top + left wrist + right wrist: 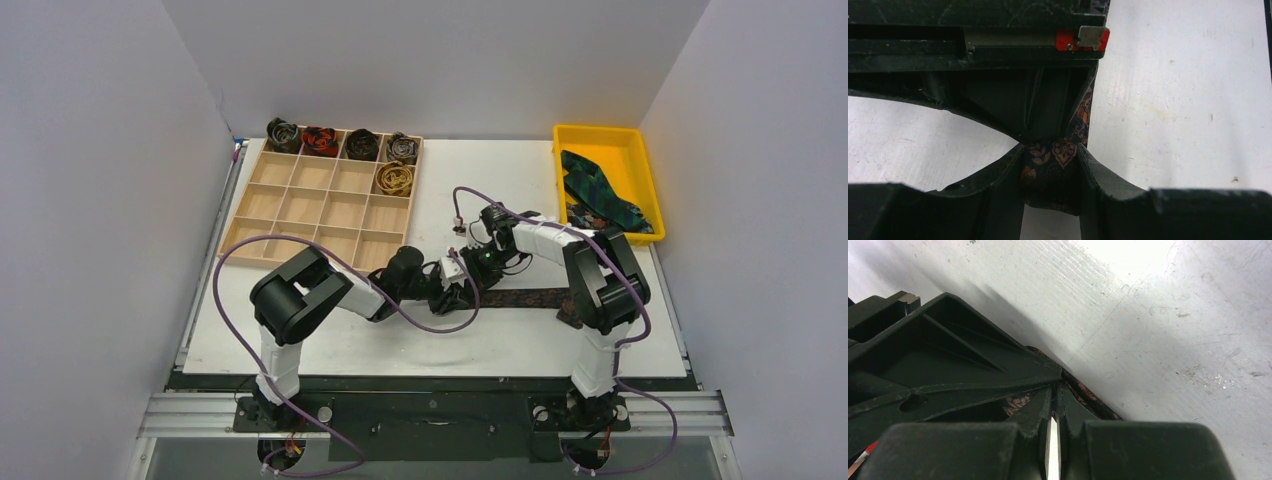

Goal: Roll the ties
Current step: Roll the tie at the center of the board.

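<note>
Two pairs of jaws meet on one dark patterned tie (1063,152): the left gripper (1049,156) closing on its end, the right gripper (1054,387) nearly closed against it. The tie runs right across the near table (480,345).

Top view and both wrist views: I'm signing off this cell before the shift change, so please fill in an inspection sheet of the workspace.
Surface: white table, lightly scuffed and speckled.
Job's things: dark flat tie lying across the table; five rolled ties in the wooden tray; a green tie and a dark patterned tie in the yellow bin.
Clutter: nothing seen.
Grippers: left gripper closing on the flat tie; right gripper shut at its edge, grip unclear.
Cables: purple cables loop from both arms; the left one drapes over the table.
Surroundings: white walls on three sides.
</note>
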Action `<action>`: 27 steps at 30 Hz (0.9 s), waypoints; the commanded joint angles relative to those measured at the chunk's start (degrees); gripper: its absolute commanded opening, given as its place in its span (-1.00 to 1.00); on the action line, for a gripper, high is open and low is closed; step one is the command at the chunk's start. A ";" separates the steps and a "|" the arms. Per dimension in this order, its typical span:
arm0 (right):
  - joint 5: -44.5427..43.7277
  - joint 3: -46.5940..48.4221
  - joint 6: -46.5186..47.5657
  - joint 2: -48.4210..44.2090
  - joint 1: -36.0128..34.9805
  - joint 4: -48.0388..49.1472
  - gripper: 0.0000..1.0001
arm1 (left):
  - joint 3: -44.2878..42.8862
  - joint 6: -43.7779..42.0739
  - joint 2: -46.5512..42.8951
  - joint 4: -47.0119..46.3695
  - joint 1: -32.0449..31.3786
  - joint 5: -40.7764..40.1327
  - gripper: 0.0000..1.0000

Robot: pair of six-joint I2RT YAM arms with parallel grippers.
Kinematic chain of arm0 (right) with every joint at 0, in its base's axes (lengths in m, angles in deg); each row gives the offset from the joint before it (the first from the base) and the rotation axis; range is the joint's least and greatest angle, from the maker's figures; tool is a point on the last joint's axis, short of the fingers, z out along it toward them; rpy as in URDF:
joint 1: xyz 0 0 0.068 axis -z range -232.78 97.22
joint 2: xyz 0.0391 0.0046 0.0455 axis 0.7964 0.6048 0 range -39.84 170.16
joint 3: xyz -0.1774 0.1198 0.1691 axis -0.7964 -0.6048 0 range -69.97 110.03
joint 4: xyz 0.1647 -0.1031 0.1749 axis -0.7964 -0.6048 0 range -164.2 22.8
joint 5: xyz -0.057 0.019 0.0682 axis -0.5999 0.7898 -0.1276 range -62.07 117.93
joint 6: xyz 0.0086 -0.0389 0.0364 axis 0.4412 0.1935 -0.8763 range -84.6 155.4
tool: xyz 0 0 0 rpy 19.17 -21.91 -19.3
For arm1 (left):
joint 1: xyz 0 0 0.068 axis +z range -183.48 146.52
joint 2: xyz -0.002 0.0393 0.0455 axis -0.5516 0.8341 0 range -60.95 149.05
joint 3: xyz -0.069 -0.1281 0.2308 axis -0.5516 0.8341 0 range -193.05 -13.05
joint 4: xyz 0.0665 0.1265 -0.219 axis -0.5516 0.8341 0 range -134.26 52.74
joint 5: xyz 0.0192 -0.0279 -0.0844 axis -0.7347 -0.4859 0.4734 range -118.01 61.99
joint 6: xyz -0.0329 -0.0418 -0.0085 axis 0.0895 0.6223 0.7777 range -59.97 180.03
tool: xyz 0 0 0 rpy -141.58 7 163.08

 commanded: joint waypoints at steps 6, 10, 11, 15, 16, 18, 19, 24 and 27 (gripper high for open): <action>0.89 2.30 2.59 1.73 -0.82 3.58 -1.00 | 0.78 -5.95 2.25 5.45 -1.84 1.08 -0.35; 2.97 2.65 -1.10 -2.61 1.83 2.36 -0.79 | 1.05 -7.71 1.24 11.17 -1.84 -1.45 -0.38; 4.36 2.17 -2.02 -3.64 3.46 2.32 -0.65 | 1.02 -8.24 1.02 12.07 -1.84 -1.78 -0.38; 8.57 -0.31 -4.90 -8.43 6.41 1.50 -0.36 | 1.01 -9.37 0.75 15.26 -1.92 -3.08 -0.37; 9.29 -0.79 -5.52 -9.39 6.47 1.55 -0.34 | 0.90 -9.41 0.74 15.58 -1.92 -3.25 -0.37; 11.17 -2.27 -7.38 -10.33 5.59 2.75 -0.28 | 0.49 -9.51 0.75 16.31 -1.93 -3.70 -0.36; 11.62 -3.01 -8.78 -10.44 5.08 4.02 -0.27 | 0.38 -9.57 0.78 16.44 -1.99 -3.83 -0.36; 11.35 -4.38 -11.65 -8.46 2.21 7.16 -0.25 | -0.58 -9.70 0.67 17.52 -2.02 -4.56 -0.34; 7.89 -4.66 -11.22 -7.51 1.83 6.78 -0.25 | -0.52 -9.33 0.57 17.70 -2.14 -4.78 -0.33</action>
